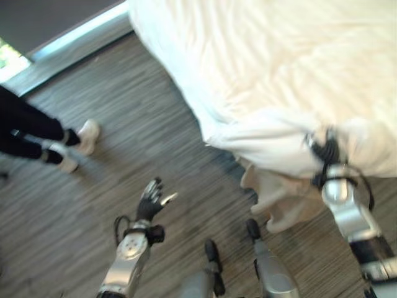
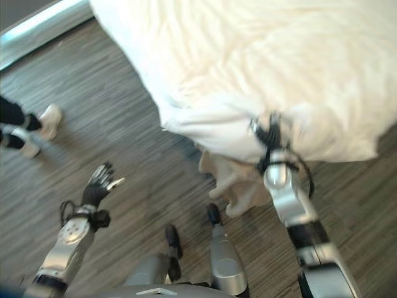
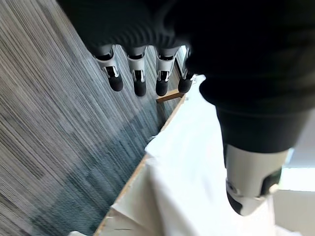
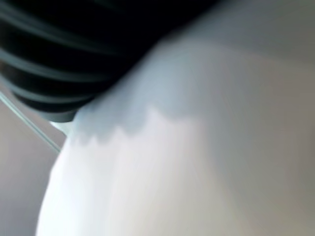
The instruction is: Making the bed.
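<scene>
I'm seeing the duvet (image 1: 291,68) looking like soft white cloth, matt, creased w/ fine wrinkles; a cream sheet (image 1: 279,198) is hanging under its edge, also matt fabric, limp. The floor (image 1: 124,99) is reading as grey wood-grain planks, streaky, low sheen. My left hand (image 1: 151,200) is showing silver metal-look fingers w/ dark matt tips; my right hand (image 1: 325,149) is showing its dark ribbed cover, rubbery-looking, pressed into the cloth.

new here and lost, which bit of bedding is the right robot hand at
Start at the big white bed on the grey wood-plank floor. At its near corner hangs a bunched white duvet edge, where the right robot hand is buried; below it dangles a cream sheet.
</scene>
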Controlling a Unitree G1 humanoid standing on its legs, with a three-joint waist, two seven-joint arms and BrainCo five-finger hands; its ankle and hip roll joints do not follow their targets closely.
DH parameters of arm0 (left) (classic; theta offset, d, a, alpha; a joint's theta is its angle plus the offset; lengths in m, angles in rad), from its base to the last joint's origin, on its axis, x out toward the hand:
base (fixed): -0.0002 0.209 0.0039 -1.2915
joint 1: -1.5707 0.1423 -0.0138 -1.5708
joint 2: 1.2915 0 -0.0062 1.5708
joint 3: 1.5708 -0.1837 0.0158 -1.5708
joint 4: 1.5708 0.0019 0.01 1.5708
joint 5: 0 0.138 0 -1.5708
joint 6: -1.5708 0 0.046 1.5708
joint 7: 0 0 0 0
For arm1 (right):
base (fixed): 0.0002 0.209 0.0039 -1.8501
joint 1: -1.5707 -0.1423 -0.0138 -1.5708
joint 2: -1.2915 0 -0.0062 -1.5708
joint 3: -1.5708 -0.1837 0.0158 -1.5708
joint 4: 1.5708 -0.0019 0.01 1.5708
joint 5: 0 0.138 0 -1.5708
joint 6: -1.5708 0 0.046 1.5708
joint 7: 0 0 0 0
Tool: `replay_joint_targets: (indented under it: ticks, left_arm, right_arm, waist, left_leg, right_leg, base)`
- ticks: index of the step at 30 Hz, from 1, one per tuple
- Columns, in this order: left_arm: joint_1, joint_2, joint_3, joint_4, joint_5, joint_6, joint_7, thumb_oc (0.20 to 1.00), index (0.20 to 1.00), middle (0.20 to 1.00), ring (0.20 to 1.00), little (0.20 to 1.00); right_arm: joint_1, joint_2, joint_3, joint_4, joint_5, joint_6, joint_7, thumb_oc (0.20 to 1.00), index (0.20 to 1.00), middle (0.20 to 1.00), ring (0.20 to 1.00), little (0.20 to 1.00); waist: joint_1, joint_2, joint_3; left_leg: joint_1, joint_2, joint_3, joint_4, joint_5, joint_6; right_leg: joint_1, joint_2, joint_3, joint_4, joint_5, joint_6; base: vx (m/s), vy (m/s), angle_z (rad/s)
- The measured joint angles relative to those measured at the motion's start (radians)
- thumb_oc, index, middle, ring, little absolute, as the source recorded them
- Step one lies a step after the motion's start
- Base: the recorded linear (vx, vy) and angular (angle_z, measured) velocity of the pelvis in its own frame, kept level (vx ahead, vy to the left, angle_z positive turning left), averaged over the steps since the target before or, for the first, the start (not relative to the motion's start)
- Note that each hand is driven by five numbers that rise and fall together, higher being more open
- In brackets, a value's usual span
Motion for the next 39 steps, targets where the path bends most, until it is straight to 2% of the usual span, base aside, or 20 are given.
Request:
replay_joint_targets:
  ticks: [2, 4, 6, 10, 13, 16, 19, 21, 23, 26, 29, 32, 33, 34, 37, 39]
  left_arm:
    - [0.028, -0.014, 0.012, 0.015, 0.016, 0.021, -0.006, 1.000, 1.000, 1.000, 1.000, 1.000]
    - [0.034, -0.032, -0.003, 0.029, 0.042, 0.039, -0.018, 1.000, 1.000, 1.000, 1.000, 1.000]
    - [0.041, -0.048, -0.019, 0.039, 0.066, 0.044, -0.030, 1.000, 1.000, 1.000, 1.000, 1.000]
    - [0.048, -0.049, -0.044, 0.047, 0.070, 0.048, -0.045, 1.000, 1.000, 1.000, 1.000, 1.000]
    - [0.063, -0.051, -0.051, 0.048, 0.070, 0.047, -0.047, 1.000, 1.000, 1.000, 1.000, 1.000]
    - [0.060, -0.055, -0.072, 0.096, 0.070, 0.047, -0.044, 1.000, 1.000, 1.000, 1.000, 1.000]
    - [0.042, -0.075, -0.101, 0.154, 0.070, 0.046, -0.042, 1.000, 1.000, 1.000, 1.000, 1.000]
    - [0.038, -0.083, -0.105, 0.170, 0.070, 0.046, -0.041, 1.000, 1.000, 1.000, 1.000, 1.000]
    - [0.015, -0.098, -0.123, 0.197, 0.066, 0.045, -0.037, 1.000, 1.000, 1.000, 1.000, 1.000]
    - [-0.012, -0.102, -0.150, 0.219, 0.058, 0.041, -0.035, 1.000, 1.000, 1.000, 1.000, 1.000]
    - [-0.013, -0.100, -0.148, 0.224, 0.033, 0.038, -0.030, 1.000, 1.000, 1.000, 1.000, 1.000]
    - [0.001, -0.098, -0.145, 0.223, 0.018, 0.038, -0.012, 1.000, 1.000, 1.000, 1.000, 1.000]
    - [0.011, -0.095, -0.142, 0.221, 0.018, 0.038, -0.010, 1.000, 1.000, 1.000, 1.000, 1.000]
    - [0.024, -0.092, -0.133, 0.218, 0.017, 0.038, -0.010, 1.000, 1.000, 1.000, 1.000, 1.000]
    - [0.053, -0.087, -0.103, 0.201, 0.017, 0.039, -0.010, 1.000, 1.000, 1.000, 1.000, 1.000]
    - [0.076, -0.078, -0.086, 0.174, 0.017, 0.040, -0.012, 1.000, 1.000, 1.000, 1.000, 1.000]
  right_arm:
    - [0.104, 0.019, 0.018, -0.010, -0.032, -0.011, 0.048, 0.200, 0.200, 0.200, 0.200, 0.200]
    - [0.142, 0.044, 0.021, -0.021, -0.043, -0.038, 0.086, 1.000, 1.000, 1.000, 1.000, 1.000]
    - [0.162, 0.054, 0.031, -0.018, -0.072, -0.050, 0.108, 1.000, 1.000, 1.000, 1.000, 1.000]
    - [0.147, 0.054, 0.031, 0.105, -0.073, -0.051, 0.129, 1.000, 1.000, 1.000, 1.000, 1.000]
    - [0.160, 0.058, 0.057, 0.216, -0.073, -0.043, 0.131, 1.000, 1.000, 1.000, 1.000, 1.000]
    - [0.160, 0.089, 0.141, 0.480, -0.071, -0.035, 0.131, 1.000, 1.000, 1.000, 1.000, 1.000]
    - [0.136, 0.177, 0.228, 0.819, -0.052, -0.019, 0.136, 1.000, 1.000, 1.000, 1.000, 1.000]
    - [0.144, 0.202, 0.246, 0.874, -0.028, -0.013, 0.137, 1.000, 1.000, 1.000, 1.000, 1.000]
    - [0.123, 0.261, 0.257, 1.042, -0.016, -0.016, 0.131, 1.000, 1.000, 1.000, 1.000, 1.000]
    - [0.090, 0.292, 0.228, 1.222, 0.031, 0.002, 0.132, 1.000, 1.000, 1.000, 1.000, 1.000]
    - [0.097, 0.254, 0.201, 1.232, 0.064, 0.021, 0.125, 1.000, 1.000, 1.000, 1.000, 1.000]
    - [0.101, 0.213, 0.174, 1.163, 0.091, 0.020, 0.093, 1.000, 1.000, 1.000, 1.000, 1.000]
    - [0.105, 0.197, 0.168, 1.119, 0.091, 0.018, 0.082, 0.442, 0.442, 0.442, 0.442, 0.442]
    - [0.101, 0.181, 0.154, 1.074, 0.091, 0.016, 0.078, 0.200, 0.200, 0.200, 0.200, 0.200]
    - [0.106, 0.120, 0.085, 0.865, 0.109, 0.012, 0.049, 0.200, 0.200, 0.200, 0.200, 0.200]
    - [0.113, 0.077, 0.015, 0.654, 0.252, -0.004, 0.043, 0.200, 0.200, 0.200, 0.200, 0.200]
  waist:
    - [-0.031, -0.020, -0.013]
    - [-0.054, -0.028, -0.024]
    - [-0.057, -0.033, -0.041]
    - [-0.068, -0.053, -0.065]
    - [-0.075, -0.055, -0.074]
    - [-0.076, -0.053, -0.093]
    - [-0.073, -0.042, -0.102]
    - [-0.074, -0.037, -0.104]
    - [-0.071, -0.032, -0.107]
    - [-0.058, -0.025, -0.114]
    - [-0.047, -0.022, -0.121]
    - [-0.045, -0.027, -0.126]
    - [-0.045, -0.032, -0.129]
    - [-0.046, -0.037, -0.133]
    - [-0.045, -0.054, -0.145]
    - [-0.045, -0.061, -0.151]
  left_leg:
    - [0.022, 0.000, 0.027, 0.000, -0.010, 0.006]
    - [0.042, -0.003, 0.044, 0.000, -0.014, 0.007]
    - [0.063, 0.000, 0.051, 0.000, -0.019, 0.006]
    - [0.085, 0.000, 0.065, 0.000, -0.023, 0.009]
    - [0.098, 0.001, 0.064, 0.000, -0.027, 0.010]
    - [0.101, 0.002, 0.062, 0.000, -0.027, 0.011]
    - [0.108, 0.004, 0.056, 0.000, -0.026, 0.011]
    - [0.111, 0.004, 0.056, 0.000, -0.027, 0.010]
    - [0.121, 0.005, 0.046, -0.001, -0.030, 0.007]
    - [0.119, 0.005, 0.027, -0.001, -0.029, 0.007]
    - [0.118, 0.005, 0.010, -0.001, -0.028, 0.009]
    - [0.118, 0.008, 0.009, 0.000, -0.028, 0.009]
    - [0.118, 0.009, 0.009, -0.001, -0.028, 0.009]
    - [0.118, 0.010, 0.009, 0.000, -0.028, 0.009]
    - [0.116, 0.013, 0.010, 0.000, -0.028, 0.009]
    - [0.112, 0.013, 0.011, 0.000, -0.027, 0.009]
  right_leg:
    - [0.005, 0.003, 0.034, 0.000, 0.004, 0.003]
    - [0.020, 0.003, 0.046, 0.000, 0.005, 0.005]
    - [0.036, 0.006, 0.052, -0.001, 0.003, 0.006]
    - [0.054, 0.006, 0.056, -0.001, 0.003, 0.007]
    - [0.064, 0.006, 0.056, -0.002, -0.001, 0.001]
    - [0.069, 0.005, 0.047, -0.001, -0.001, 0.002]
    - [0.080, 0.006, 0.042, -0.001, -0.001, 0.002]
    - [0.083, 0.005, 0.041, -0.002, -0.001, 0.002]
    - [0.097, 0.003, 0.034, -0.001, -0.001, 0.001]
    - [0.101, -0.003, 0.007, -0.001, -0.001, 0.001]
    - [0.106, -0.003, -0.010, -0.001, -0.002, 0.001]
    - [0.109, -0.002, -0.012, -0.001, -0.002, 0.001]
    - [0.108, 0.000, -0.012, -0.001, -0.002, 0.001]
    - [0.109, 0.001, -0.012, -0.002, -0.002, 0.001]
    - [0.105, 0.004, -0.011, -0.003, -0.002, 0.001]
    - [0.098, 0.005, -0.010, -0.003, -0.002, 0.001]
  base:
    - [-0.02, 0.000, -0.43]
    - [-0.04, 0.003, -0.25]
    - [-0.05, 0.013, -0.10]
    - [-0.04, 0.015, -0.04]
    - [-0.04, 0.024, -0.04]
    - [-0.03, 0.023, 0.00]
    - [0.00, 0.024, 0.05]
    - [0.00, 0.000, 0.00]
    - [0.01, 0.023, 0.09]
    - [0.04, 0.036, 0.15]
    - [0.02, 0.003, 0.16]
    - [0.00, -0.008, 0.04]
    - [0.00, 0.000, 0.00]
    - [0.00, 0.000, 0.00]
    - [0.01, -0.011, 0.00]
    - [0.00, -0.021, -0.01]
